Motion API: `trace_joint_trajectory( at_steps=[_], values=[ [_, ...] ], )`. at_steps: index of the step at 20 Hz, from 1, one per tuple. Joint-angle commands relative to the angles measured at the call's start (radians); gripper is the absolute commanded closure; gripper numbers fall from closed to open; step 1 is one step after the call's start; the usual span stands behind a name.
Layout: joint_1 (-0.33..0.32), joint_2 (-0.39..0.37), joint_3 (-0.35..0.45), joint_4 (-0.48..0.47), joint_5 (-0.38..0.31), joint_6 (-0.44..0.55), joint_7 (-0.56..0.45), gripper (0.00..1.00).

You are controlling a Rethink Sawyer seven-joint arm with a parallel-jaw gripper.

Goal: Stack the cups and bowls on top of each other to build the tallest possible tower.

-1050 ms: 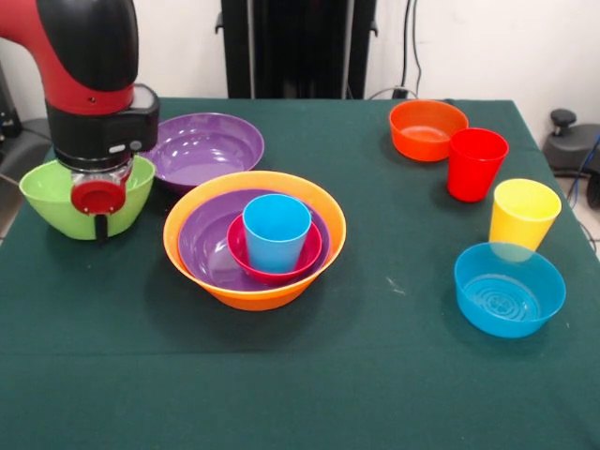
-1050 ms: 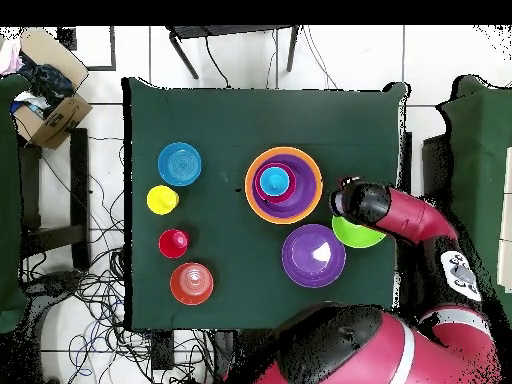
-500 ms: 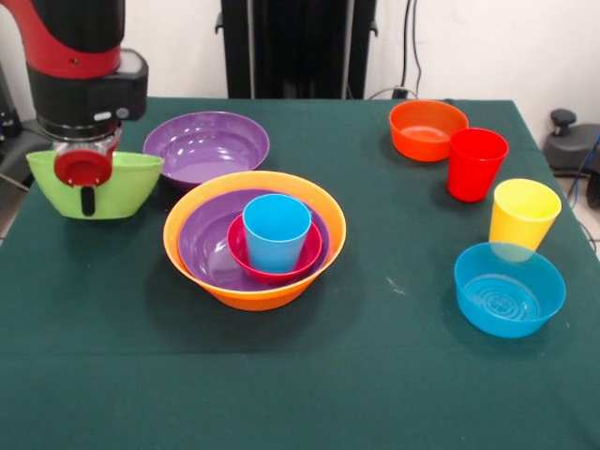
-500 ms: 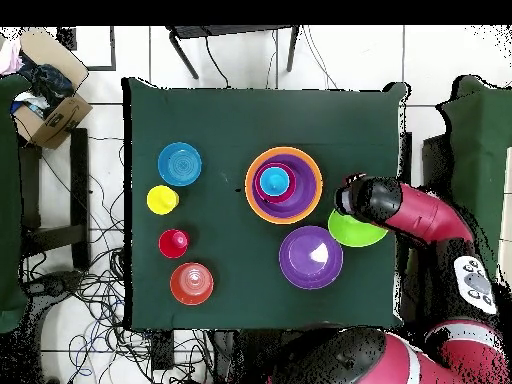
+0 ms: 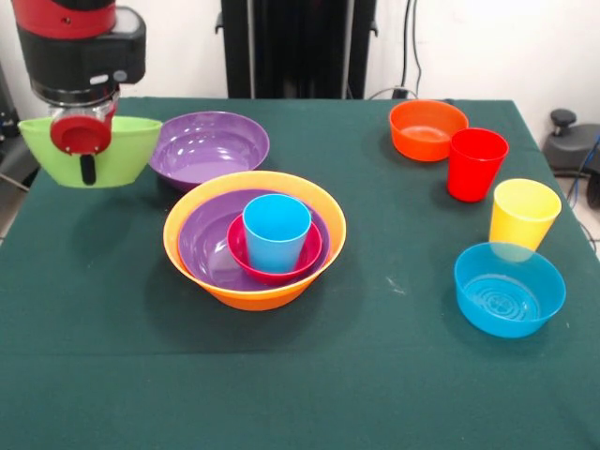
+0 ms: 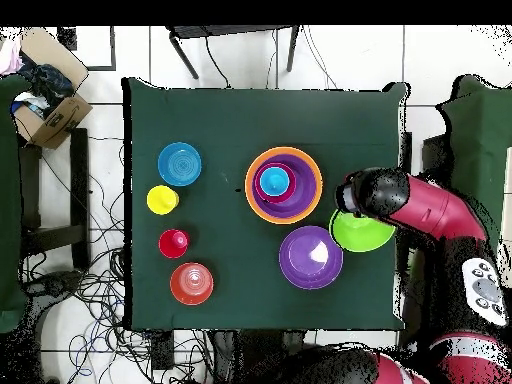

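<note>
Front view: the gripper (image 5: 86, 155) is clamped on the rim of the lime green bowl (image 5: 117, 150), which has risen clear of the table since a second ago and hangs up and to the left of the tower (image 5: 254, 237). Judgement: pickup complete, transfer to the tower pending.

Overhead view: the lime green bowl (image 6: 366, 234) sits right of the tower (image 6: 284, 184), beside the loose purple bowl (image 6: 311, 257).

Red and black arm coming down from above, wrist vertical, gripper (image 5: 86, 161) clamped on the near rim of the lime green bowl (image 5: 127, 150), held clear of the table
</note>
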Motion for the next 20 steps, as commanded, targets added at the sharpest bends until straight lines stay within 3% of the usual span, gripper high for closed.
trace_joint_trajectory(
  at_steps=[1,9,15,20],
  values=[
    [0.056,-0.052,0.094,-0.031,-0.049,0.182,-0.210,1.00],
    [0.107,-0.083,0.093,-0.079,-0.034,0.335,-0.177,1.00],
    [0.147,-0.063,0.093,-0.124,-0.029,0.369,-0.132,1.00],
    [0.186,-0.028,0.082,-0.225,-0.041,0.445,-0.116,1.00]
  ],
)
